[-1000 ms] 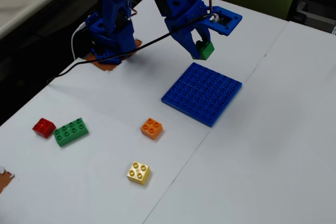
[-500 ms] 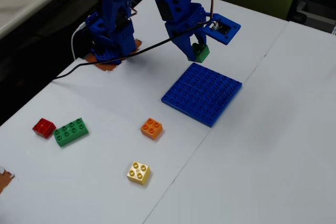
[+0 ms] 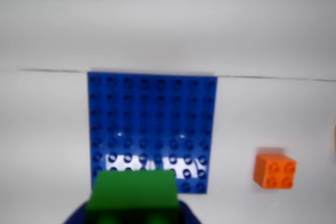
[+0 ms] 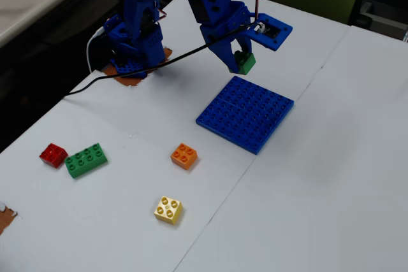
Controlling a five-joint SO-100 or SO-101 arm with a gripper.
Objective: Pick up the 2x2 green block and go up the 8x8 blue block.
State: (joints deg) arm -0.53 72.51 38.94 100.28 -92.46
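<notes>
pincer (image 4: 243, 62) clamped on 2x2 green block (image 4: 245, 63), raised beside 8x8 blue block (image 4: 246, 113)

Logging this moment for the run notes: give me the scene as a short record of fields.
end effector: shut on the 2x2 green block, held in the air
8x8 blue block: flat on the white table, nothing on it
held block vs baseplate: above its edge nearest the arm in the fixed view, not touching
orange brick: loose on table
yellow brick: loose on table
long green brick: beside the red brick
</notes>
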